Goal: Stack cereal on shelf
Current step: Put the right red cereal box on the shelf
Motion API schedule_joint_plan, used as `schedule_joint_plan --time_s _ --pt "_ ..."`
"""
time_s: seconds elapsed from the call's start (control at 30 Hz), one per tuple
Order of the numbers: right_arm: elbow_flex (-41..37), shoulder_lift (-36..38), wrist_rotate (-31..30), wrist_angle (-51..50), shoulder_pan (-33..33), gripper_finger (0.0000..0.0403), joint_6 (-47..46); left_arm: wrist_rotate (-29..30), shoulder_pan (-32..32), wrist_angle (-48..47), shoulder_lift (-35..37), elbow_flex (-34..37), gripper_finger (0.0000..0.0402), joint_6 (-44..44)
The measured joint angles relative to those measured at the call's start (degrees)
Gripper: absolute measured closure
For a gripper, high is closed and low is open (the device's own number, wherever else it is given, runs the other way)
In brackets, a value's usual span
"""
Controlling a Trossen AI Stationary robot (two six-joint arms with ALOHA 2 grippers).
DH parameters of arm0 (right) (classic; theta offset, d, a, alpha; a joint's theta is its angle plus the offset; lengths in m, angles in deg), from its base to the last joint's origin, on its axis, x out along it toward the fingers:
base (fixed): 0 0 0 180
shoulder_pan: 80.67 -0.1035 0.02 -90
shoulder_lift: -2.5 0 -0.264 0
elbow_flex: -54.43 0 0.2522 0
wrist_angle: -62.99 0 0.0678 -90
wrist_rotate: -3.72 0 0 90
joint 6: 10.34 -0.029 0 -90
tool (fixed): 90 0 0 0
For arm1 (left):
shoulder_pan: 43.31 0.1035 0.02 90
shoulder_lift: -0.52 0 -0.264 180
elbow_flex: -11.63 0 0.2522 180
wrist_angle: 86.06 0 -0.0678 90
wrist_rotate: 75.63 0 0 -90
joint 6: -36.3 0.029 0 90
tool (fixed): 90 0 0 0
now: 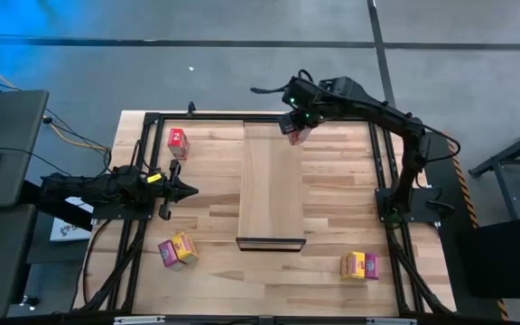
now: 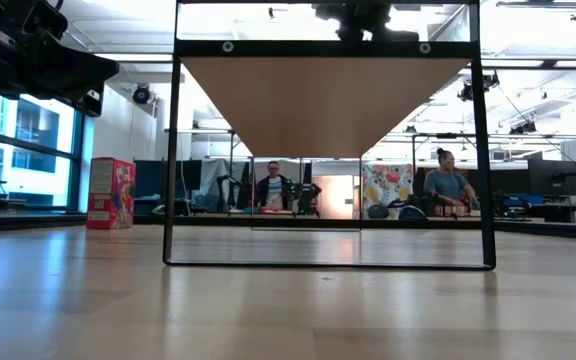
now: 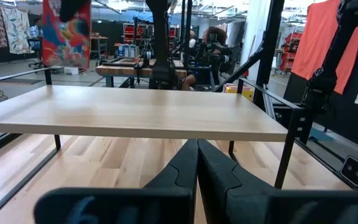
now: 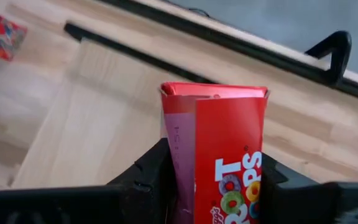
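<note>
- The right gripper [image 1: 296, 134] is over the far end of the shelf [image 1: 272, 181], near its right edge, and it's clamped on a red cereal box [image 4: 219, 149].
- From the right wrist camera, the red box sits squarely between the two dark fingers [image 4: 151, 171], one pressed on each side. The box's top flap pokes up past them, and the light wood of the shelf is right underneath.
- From above you can barely see that box; it's just a reddish bit tucked under the gripper.
- The left gripper [image 1: 186, 190] is parked well above the desk [image 1: 332, 280], left of the shelf and about level with its middle, pointing at it. Fingers [image 3: 185, 171] are pressed together with nothing in them.
- The shelf is the long light plank running down the middle of the desk on a thin black frame, with the dark bar [image 1: 271, 243] at the near end.
- Second red box [image 1: 178, 140] stands on the desk at the far left, well away from the shelf.
- A yellow and a magenta box are touching at the near left [image 1: 178, 250].
- Another yellow/magenta pair [image 1: 359, 265] is at the near right, also side by side.
- On the low camera a pink box [image 2: 111, 193] shows on the left, and a couple of people [image 2: 453, 185] are sitting in the room behind.
</note>
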Motion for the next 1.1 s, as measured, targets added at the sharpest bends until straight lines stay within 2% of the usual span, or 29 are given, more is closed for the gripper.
schedule_joint_plan --time_s 0.2,0.87,1.1 --pt "-0.2 -0.3 -4.4 -0.3 -2.1 0.0284 0.1 0.0 0.0 0.0 0.0 0.0 0.0402 0.0" --pt "-0.3 -1.7 -5.2 -2.4 -2.7 0.0283 -1.7 0.0 0.0 0.0 0.0 0.0 0.0401 0.0" --pt "-0.3 -3.4 -4.1 -1.8 -2.8 0.0263 -2.8 0.0 0.0 0.0 0.0 0.0 0.0401 0.0"
